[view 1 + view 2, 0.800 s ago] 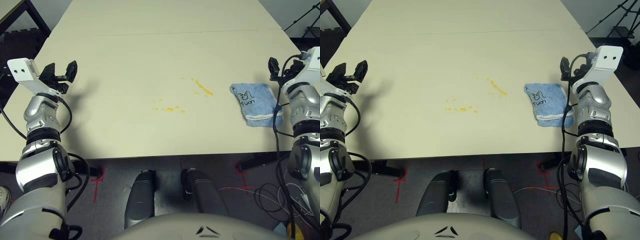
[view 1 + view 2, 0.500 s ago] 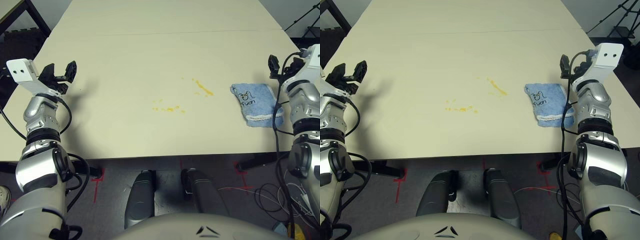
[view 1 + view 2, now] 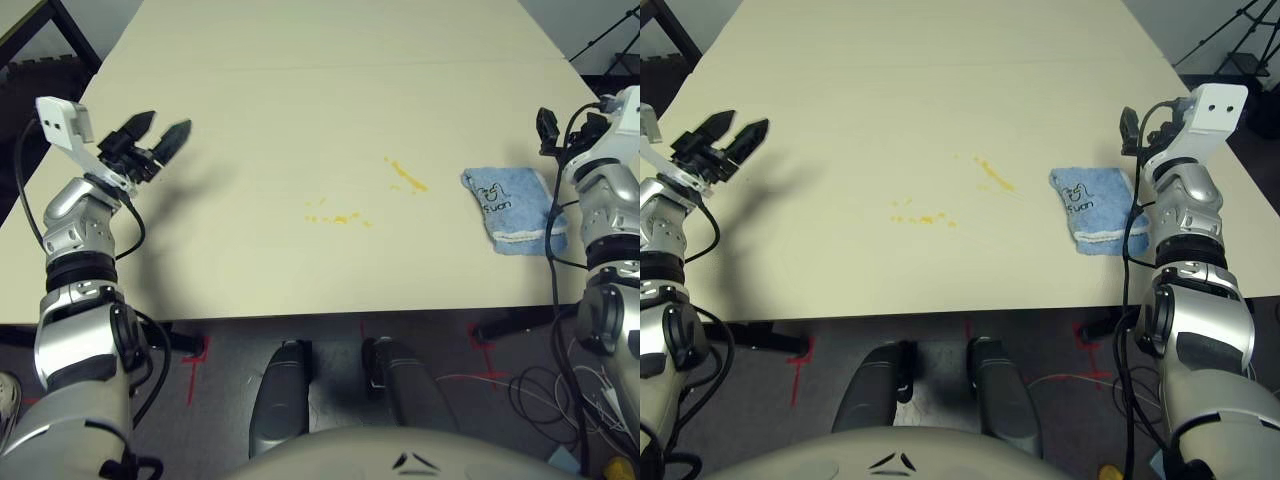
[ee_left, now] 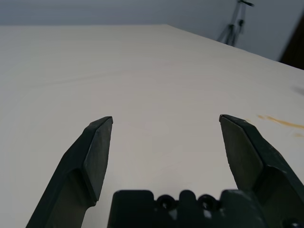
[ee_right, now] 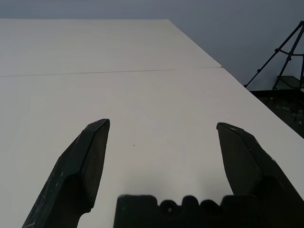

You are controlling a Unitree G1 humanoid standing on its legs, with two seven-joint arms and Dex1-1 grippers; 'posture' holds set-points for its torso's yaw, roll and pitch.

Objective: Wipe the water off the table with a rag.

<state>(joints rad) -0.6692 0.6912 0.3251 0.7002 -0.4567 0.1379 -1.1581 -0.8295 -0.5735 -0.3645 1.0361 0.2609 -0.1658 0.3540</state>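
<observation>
The light blue rag (image 3: 508, 210) lies folded near the right edge of the cream table (image 3: 250, 110), logo side up. The water shows as two thin yellow-orange patches, one (image 3: 405, 175) just left of the rag and one (image 3: 338, 217) nearer the front. My right gripper (image 5: 163, 124) hovers open just behind the rag's far right corner, apart from it. At the table's left side, my left gripper (image 3: 165, 125) stands open and empty, pointing toward the middle; its wrist view catches a streak of the water (image 4: 280, 122).
A thin seam (image 3: 330, 68) crosses the tabletop behind the spill. Beyond the table's far right corner stands a dark tripod (image 5: 285, 52). Cables (image 3: 500, 385) lie on the floor under the front right edge.
My left gripper has swung inward over the table and its fingers now point toward the middle. The right arm, rag and water have not moved.
</observation>
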